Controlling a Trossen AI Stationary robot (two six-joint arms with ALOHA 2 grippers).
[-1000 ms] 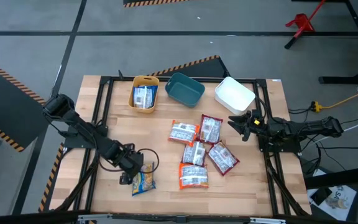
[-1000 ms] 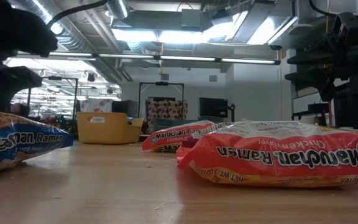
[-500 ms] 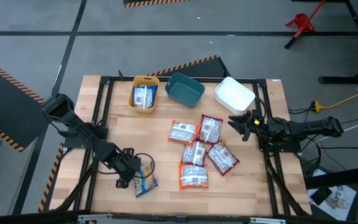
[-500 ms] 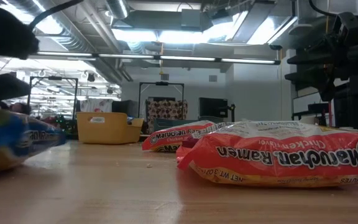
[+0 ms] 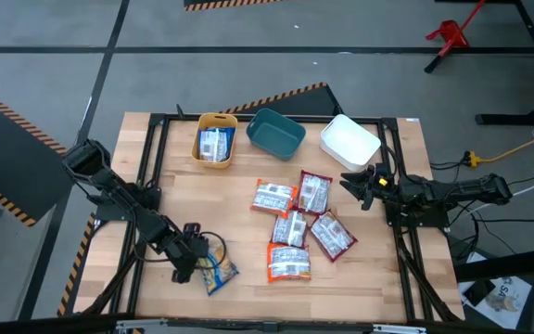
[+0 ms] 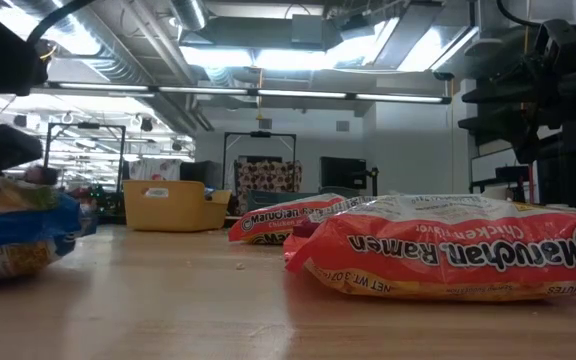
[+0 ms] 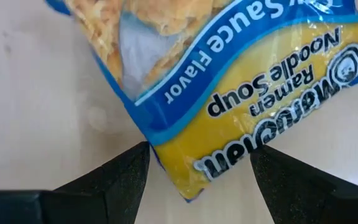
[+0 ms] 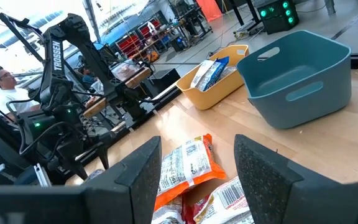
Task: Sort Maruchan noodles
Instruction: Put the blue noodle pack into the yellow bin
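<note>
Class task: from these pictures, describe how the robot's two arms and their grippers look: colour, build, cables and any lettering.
Both arms are dark, jointed segments mounted at opposite table edges. The left gripper and right gripper each end in two black, wedge-shaped fingers. Black cable loops beside the left wrist; cables trail behind the right arm's base. White "TROSSEN" lettering marks the left arm.

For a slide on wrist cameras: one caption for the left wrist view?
Left gripper, open, straddles a corner of a blue-and-yellow Maruchan noodle packet lying on the wooden table.

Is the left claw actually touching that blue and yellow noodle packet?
Touching. In the left wrist view the blue-and-yellow packet sits between the left gripper's two open fingers, its edges meeting both fingertips.
</note>
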